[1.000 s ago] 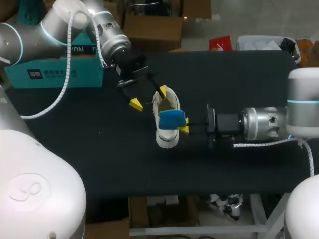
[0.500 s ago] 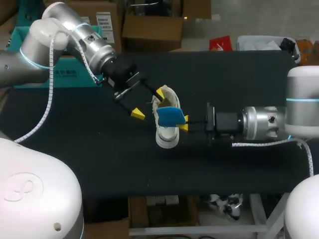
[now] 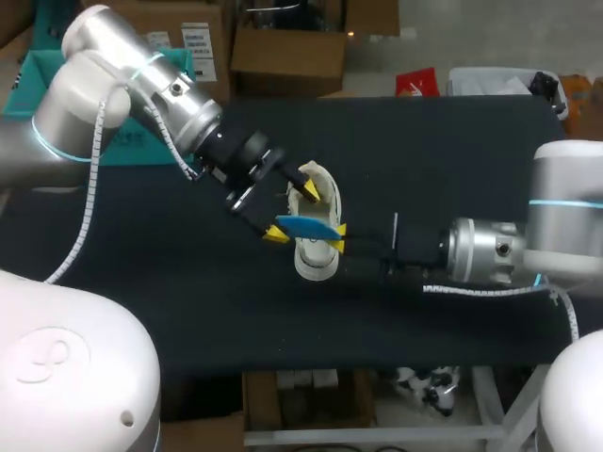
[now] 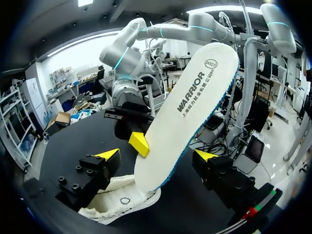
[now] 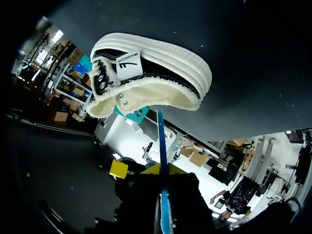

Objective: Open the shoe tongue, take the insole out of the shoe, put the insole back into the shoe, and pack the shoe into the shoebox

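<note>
Black table (image 3: pixel 452 141): right fingers (image 3: pixel 337 247) grip insole (image 3: pixel 306 227) (above shoe (image 3: pixel 316 262)); left fingers (image 3: pixel 309 188) spread.

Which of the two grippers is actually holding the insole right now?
The right gripper: its jaws pinch the insole by its edge. The left gripper only straddles it, jaws open.

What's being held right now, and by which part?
The right gripper pinches the white, blue-backed foam insole at one long edge; the left gripper holds nothing.
</note>
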`<state>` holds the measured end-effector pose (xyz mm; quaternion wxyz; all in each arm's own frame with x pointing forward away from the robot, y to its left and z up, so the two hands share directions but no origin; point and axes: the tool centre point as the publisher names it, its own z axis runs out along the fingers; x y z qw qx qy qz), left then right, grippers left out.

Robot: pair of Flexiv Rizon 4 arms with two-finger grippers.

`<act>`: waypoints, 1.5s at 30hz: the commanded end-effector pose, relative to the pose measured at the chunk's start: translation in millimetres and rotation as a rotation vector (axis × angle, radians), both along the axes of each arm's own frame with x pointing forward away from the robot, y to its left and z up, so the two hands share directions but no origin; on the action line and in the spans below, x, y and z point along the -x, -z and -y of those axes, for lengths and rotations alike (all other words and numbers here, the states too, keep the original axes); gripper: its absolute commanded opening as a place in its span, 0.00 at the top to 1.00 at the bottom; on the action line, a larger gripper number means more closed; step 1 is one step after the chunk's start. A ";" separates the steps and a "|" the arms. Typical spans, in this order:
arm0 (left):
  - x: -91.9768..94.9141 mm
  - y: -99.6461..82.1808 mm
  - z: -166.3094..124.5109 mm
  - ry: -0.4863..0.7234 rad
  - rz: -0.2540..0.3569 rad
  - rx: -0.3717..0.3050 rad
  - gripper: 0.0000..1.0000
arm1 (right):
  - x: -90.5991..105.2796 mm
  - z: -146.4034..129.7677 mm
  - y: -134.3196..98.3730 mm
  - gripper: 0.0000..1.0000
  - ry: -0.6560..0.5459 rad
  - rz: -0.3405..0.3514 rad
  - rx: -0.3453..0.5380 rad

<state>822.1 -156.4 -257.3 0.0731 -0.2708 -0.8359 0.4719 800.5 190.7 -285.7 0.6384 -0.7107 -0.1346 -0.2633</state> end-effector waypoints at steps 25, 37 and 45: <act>-24.7 35.4 -10.3 -0.197 0.185 0.128 0.25 | -42.2 -5.2 19.4 1.00 0.061 0.042 -0.017; -51.5 51.0 -5.9 -0.238 0.182 0.105 0.42 | -45.1 -5.4 21.3 1.00 0.069 0.035 -0.023; -58.7 51.6 -0.8 -0.242 0.200 0.101 0.53 | -50.0 -6.6 28.7 1.00 0.072 0.026 -0.033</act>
